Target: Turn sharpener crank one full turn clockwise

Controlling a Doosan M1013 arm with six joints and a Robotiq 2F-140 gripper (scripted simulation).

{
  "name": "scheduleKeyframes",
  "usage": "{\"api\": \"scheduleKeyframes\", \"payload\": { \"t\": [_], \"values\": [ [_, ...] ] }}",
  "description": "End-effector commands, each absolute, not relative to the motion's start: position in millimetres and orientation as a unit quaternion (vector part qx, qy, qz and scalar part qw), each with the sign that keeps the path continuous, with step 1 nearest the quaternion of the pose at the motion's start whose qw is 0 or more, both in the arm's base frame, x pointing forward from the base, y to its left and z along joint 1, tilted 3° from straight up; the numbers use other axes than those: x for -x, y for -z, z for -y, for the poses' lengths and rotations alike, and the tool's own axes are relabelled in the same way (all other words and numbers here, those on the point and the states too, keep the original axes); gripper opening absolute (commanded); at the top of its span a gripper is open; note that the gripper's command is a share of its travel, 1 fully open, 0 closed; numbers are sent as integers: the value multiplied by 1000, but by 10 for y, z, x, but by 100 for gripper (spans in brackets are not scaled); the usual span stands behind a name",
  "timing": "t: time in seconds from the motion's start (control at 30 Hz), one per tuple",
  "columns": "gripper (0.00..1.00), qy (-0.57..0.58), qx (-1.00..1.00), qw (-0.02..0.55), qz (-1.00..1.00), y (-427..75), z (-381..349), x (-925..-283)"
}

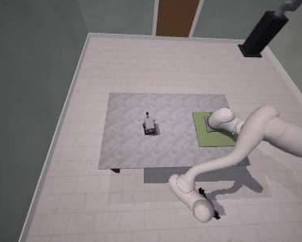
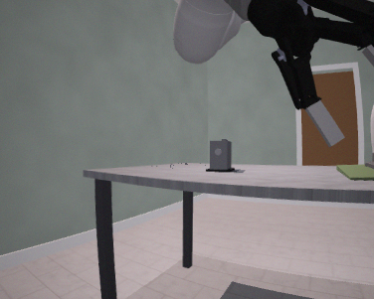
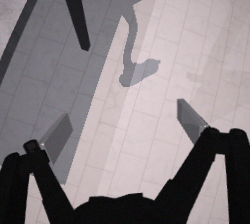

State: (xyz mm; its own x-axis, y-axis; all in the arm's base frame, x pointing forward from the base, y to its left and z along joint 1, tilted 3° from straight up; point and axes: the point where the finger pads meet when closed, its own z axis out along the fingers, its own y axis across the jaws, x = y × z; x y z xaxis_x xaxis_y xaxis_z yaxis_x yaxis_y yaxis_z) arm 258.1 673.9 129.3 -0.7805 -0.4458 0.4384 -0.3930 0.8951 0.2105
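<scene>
Well off the table, my black two-finger gripper [image 3: 123, 127] hangs out beyond the near edge of the grey marbled table top [image 1: 122, 152], its fingers spread to their widest with nothing between them. Seen from the wrist, the two grey finger pads frame only pale floor tiles [image 3: 196, 45], the table's shadow and one dark table leg [image 3: 79, 22].

From overhead, my white arm [image 1: 246, 137] rises from a green rectangular mat [image 1: 214, 140] at the right end of the table, bends outward past the table's front edge and ends high over the floor, where the gripper [image 1: 208, 202] shows as a small black shape beside the last white link.

The small grey box-shaped pencil sharpener [image 1: 149, 125] stands upright near the middle of the table, well apart from my gripper. Its thin crank [image 1: 148, 114] points toward the far side of the table; the knob is too small to make out.

In the low side view, the sharpener [image 2: 221, 155] sits on its dark base on the table top, a round mark on the face turned to the camera, while my gripper [image 2: 345, 90] looms large across the upper right corner, one grey pad [image 2: 325, 123] slanting down. A brown door [image 2: 335, 123] in a white frame stands in the green wall behind.
</scene>
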Motion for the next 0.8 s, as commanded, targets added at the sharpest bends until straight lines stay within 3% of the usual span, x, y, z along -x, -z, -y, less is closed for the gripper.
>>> {"api": "scheduleKeyframes", "payload": {
  "t": [0.0,0.03,0.77],
  "values": [
    [100,54,-208,241,946,-1308,-6682,-2739],
    [100,54,-177,232,955,-1335,-6536,-3052],
    [100,52,60,168,983,-1550,-5071,-5070]
  ]
}}
